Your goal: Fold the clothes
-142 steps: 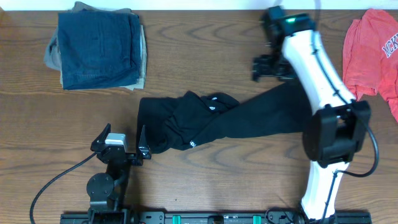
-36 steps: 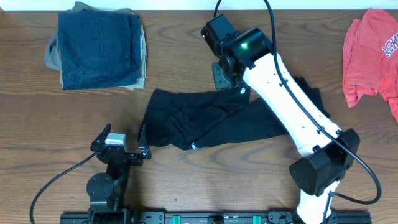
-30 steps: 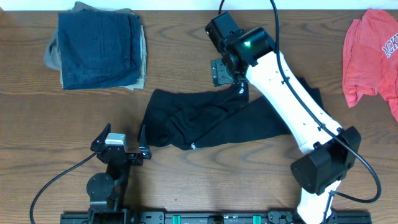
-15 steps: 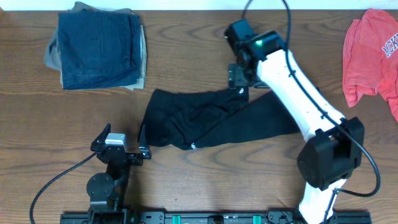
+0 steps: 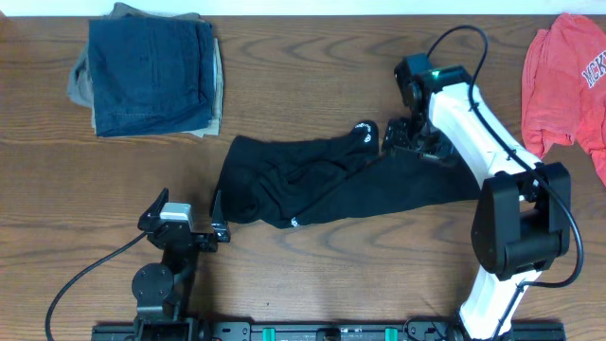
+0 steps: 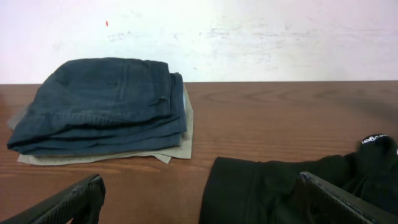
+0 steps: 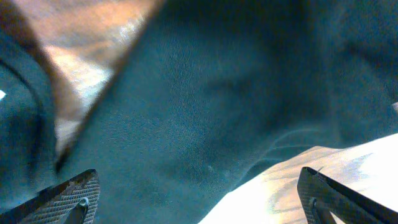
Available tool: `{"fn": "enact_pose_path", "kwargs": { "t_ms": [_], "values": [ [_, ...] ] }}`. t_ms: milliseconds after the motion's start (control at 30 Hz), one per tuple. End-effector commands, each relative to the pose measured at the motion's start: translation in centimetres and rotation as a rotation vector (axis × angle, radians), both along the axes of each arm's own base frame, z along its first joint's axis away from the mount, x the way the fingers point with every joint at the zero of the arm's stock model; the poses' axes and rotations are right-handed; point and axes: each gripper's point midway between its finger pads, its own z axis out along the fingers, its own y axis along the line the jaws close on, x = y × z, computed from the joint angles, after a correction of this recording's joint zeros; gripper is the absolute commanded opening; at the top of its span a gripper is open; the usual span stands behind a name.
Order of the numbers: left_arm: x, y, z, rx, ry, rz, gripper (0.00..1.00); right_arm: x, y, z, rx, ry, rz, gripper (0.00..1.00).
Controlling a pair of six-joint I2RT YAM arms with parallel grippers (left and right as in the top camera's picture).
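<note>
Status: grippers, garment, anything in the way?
Left gripper open, empty, beside the black garment. Right gripper open, close over its right part, holding nothing. Garment crumpled, unfolded. Denim pile and red shirt well apart.

Matt black cloth garment [image 5: 331, 189] on grained wood table [image 5: 284, 76] (slightly glossy).

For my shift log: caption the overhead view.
Right claw open over the far edge of the black garment; left claw open beside its left end; denim pile and red shirt lie apart.
</note>
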Motion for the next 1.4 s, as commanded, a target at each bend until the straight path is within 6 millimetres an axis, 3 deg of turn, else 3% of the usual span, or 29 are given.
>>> {"fn": "enact_pose_path", "kwargs": {
  "t_ms": [0,133,300,367,567,733,900,1167,1367],
  "values": [
    [-0.1,-0.1,-1.5,0.012,0.042,-0.010,0.98,-1.1,-0.2,-1.0,0.003,0.022,-0.090,0.99],
    [-0.2,-1.2,-1.4,-0.033,0.044,-0.070,0.98,-1.2,-0.3,-1.5,-0.003,0.003,-0.221,0.99],
    [-1.3,-5.3,-0.2,-0.361,0.085,-0.288,0.98,0.1,0.2,-1.6,0.020,-0.054,-0.295,0.99],
    [-2.4,-7.2,-1.0,-0.497,0.184,-0.383,0.98,0.2,0.3,-1.7,0.023,-0.061,-0.305,0.99],
    [-4.2,-9.8,-0.1,-0.530,0.214,-0.570,0.98,-0.4,0.1,-3.2,0.021,-0.057,-0.307,0.99],
    [-4.6,-9.9,3.3,-0.499,0.142,-0.599,0.98,-1.2,0.3,-5.3,0.046,-0.055,-0.326,0.99],
    [-4.4,-9.9,5.3,-0.454,0.181,-0.591,0.98,-0.9,0.1,-5.4,0.056,-0.059,-0.339,0.99],
    [-1.5,-9.8,3.6,-0.356,0.476,-0.554,0.98,-0.9,0.1,-5.4,0.056,-0.061,-0.338,0.99],
    [0.6,-8.4,-0.2,-0.232,0.824,-0.359,0.98,-0.7,-0.1,-5.3,0.048,-0.069,-0.337,0.99]
  ]
}}
